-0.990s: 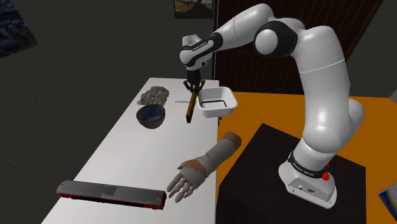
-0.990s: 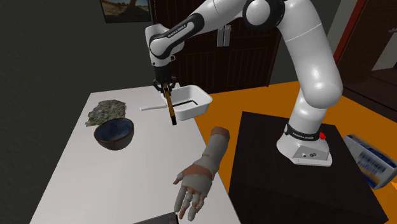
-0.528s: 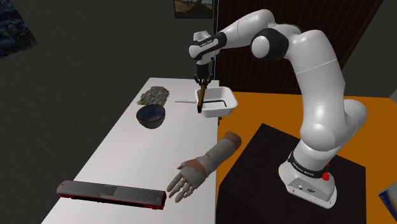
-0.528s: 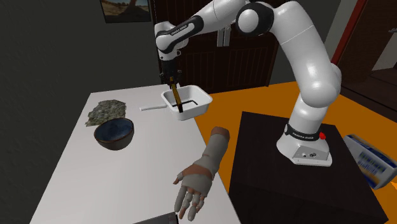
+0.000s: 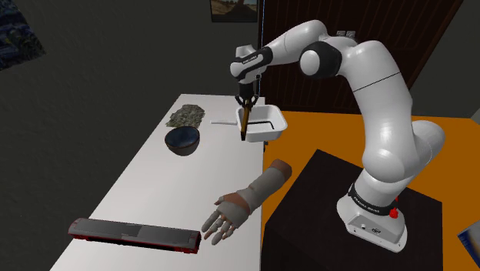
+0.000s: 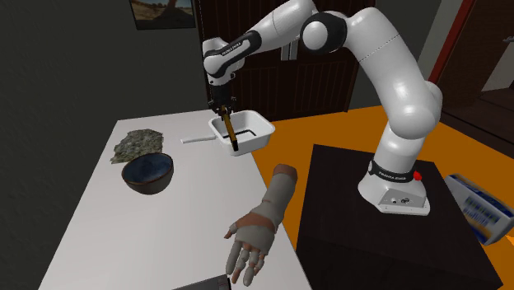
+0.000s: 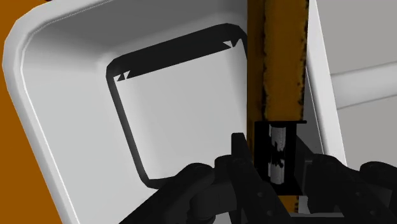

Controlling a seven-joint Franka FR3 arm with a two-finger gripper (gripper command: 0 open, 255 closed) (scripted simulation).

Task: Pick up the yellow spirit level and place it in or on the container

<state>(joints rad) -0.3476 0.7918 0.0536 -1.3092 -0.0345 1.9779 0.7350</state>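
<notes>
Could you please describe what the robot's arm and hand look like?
The arm is glossy white, made of rounded segments with dark joints. A black band with white lettering circles it near the base, beside a small red button. The hand is all black, with two fingers.

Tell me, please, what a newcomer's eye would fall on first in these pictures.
First comes the big white arm, which reaches from its dark stand to the table's far end. There its jaws clasp a yellow spirit level that hangs nearly flat over one side of a white tray. Next comes a lifelike model hand with its forearm, lying at the table's edge beside the stand, and a dark bowl near the tray.
</notes>
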